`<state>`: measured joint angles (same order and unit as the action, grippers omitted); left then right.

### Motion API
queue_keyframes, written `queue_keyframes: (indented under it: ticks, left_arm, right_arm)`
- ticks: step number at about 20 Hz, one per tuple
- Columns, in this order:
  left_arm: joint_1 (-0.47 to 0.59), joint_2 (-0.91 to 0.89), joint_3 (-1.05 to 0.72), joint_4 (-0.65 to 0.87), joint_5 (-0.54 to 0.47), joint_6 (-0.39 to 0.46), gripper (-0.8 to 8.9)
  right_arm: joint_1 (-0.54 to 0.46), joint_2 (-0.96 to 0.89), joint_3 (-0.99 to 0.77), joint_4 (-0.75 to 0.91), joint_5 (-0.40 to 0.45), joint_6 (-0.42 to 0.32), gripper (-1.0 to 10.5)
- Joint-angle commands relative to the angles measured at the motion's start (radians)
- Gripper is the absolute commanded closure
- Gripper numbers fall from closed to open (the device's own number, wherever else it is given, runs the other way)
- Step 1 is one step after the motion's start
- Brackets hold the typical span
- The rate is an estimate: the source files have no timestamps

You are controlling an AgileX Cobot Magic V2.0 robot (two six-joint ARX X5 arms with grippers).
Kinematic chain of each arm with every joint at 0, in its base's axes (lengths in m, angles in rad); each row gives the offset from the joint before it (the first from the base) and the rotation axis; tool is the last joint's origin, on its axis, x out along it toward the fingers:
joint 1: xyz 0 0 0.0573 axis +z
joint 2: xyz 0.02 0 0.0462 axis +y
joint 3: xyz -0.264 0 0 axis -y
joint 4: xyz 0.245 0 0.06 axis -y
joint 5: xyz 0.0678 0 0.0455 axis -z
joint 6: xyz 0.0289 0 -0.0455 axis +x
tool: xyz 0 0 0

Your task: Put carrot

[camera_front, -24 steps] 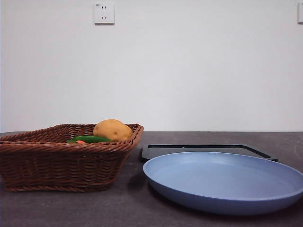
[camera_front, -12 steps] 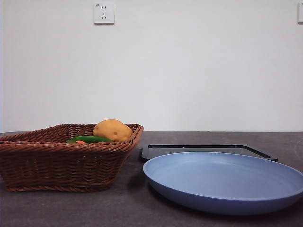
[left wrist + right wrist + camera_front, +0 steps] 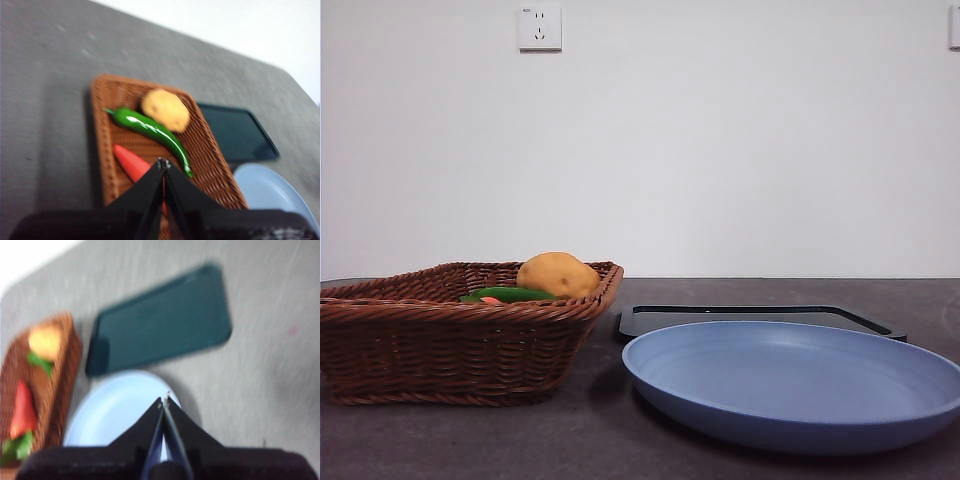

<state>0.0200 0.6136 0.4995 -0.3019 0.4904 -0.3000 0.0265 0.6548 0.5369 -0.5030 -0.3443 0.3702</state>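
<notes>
The carrot [image 3: 131, 162] is orange-red and lies in the brown wicker basket [image 3: 100, 130], partly hidden behind my left gripper's jaws. In the right wrist view the carrot [image 3: 24, 407] shows with its green leafy top. In the front view only a small orange bit [image 3: 490, 300] shows above the basket rim [image 3: 460, 310]. My left gripper [image 3: 164, 161] is shut and empty, held above the basket. My right gripper [image 3: 165, 399] is shut and empty, held above the blue plate [image 3: 115, 410]. Neither arm shows in the front view.
A yellow-brown potato [image 3: 557, 274] and a long green vegetable [image 3: 510, 294] lie in the basket beside the carrot. The blue plate [image 3: 790, 375] sits to the right of the basket. A black tray [image 3: 760, 315] lies behind the plate.
</notes>
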Motion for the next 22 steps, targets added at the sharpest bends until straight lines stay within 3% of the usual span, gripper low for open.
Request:
queue_keyframes:
  ticks: [1,3,6,10,14,22]
  left_arm:
    - [-0.025,0.107,0.077,-0.063,0.049,0.083,8.06]
    - [-0.055,0.192,0.139,-0.134,0.06,0.135,8.07]
    - [-0.097,0.262,0.172,-0.137,0.068,0.147,8.05]
    - [-0.135,0.272,0.172,-0.129,0.068,0.147,7.69]
    - [-0.146,0.272,0.172,-0.111,0.061,0.143,5.54]
    - [-0.146,0.272,0.172,-0.111,0.061,0.143,5.39]
  right_arm:
    - [0.001,0.093,0.041,-0.05,-0.023,-0.075,9.4]
    - [0.001,0.181,0.062,-0.096,-0.064,-0.118,9.4]
    - [0.001,0.284,0.064,-0.114,-0.104,-0.151,9.2]
    - [0.001,0.377,0.064,-0.105,-0.106,-0.15,7.9]
    - [0.032,0.462,0.064,-0.057,-0.102,-0.137,7.2]
    - [0.109,0.682,0.064,0.09,-0.102,-0.087,7.2]
